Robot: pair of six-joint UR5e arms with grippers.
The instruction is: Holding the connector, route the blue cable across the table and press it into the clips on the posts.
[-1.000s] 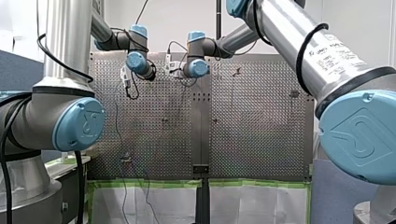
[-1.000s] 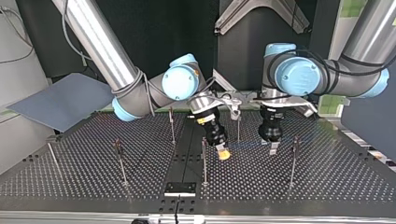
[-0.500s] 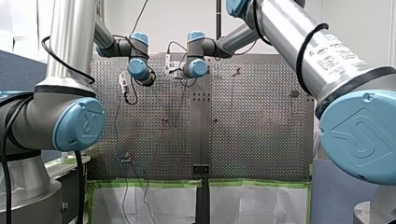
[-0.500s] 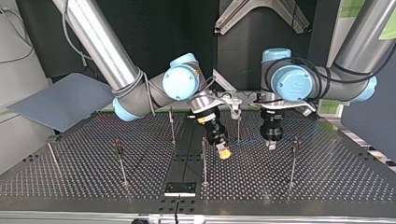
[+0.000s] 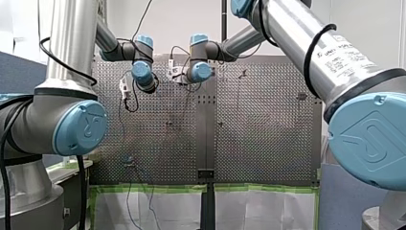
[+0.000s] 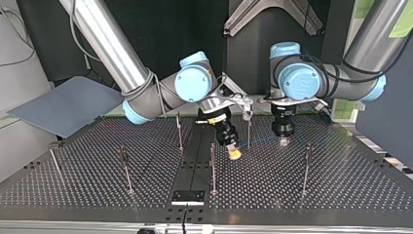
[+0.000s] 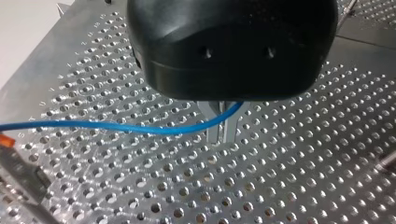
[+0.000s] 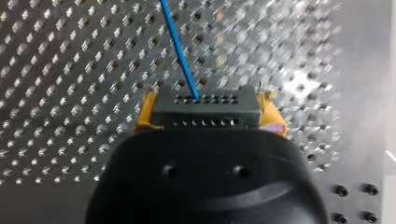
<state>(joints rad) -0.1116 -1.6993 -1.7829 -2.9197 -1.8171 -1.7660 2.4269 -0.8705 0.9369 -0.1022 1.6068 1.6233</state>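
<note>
In the right wrist view my right gripper [image 8: 208,97] is shut on a black connector [image 8: 205,113], with a yellow pad [image 8: 145,114] on either side of it. The blue cable [image 8: 180,51] leaves the connector's face and runs ahead over the perforated table. In the left wrist view my left gripper [image 7: 222,135] has its metal fingers [image 7: 212,122] shut on the blue cable [image 7: 116,127], which trails off to one side just above the table. In the top view my right gripper [image 6: 234,154] and my left gripper [image 6: 284,142] hang side by side near the middle.
Thin posts stand on the perforated table [image 6: 341,185]: one [image 6: 249,129] between the grippers, others [image 6: 213,168] [image 6: 179,131] [image 6: 306,168] [image 6: 125,168] around them. A black plate [image 6: 187,197] lies at the near edge. A post with an orange clip [image 7: 5,140] stands beside the cable.
In the top view both grippers have drawn back toward the far side, the left one further and somewhat lower. The right gripper still holds the connector.
</note>
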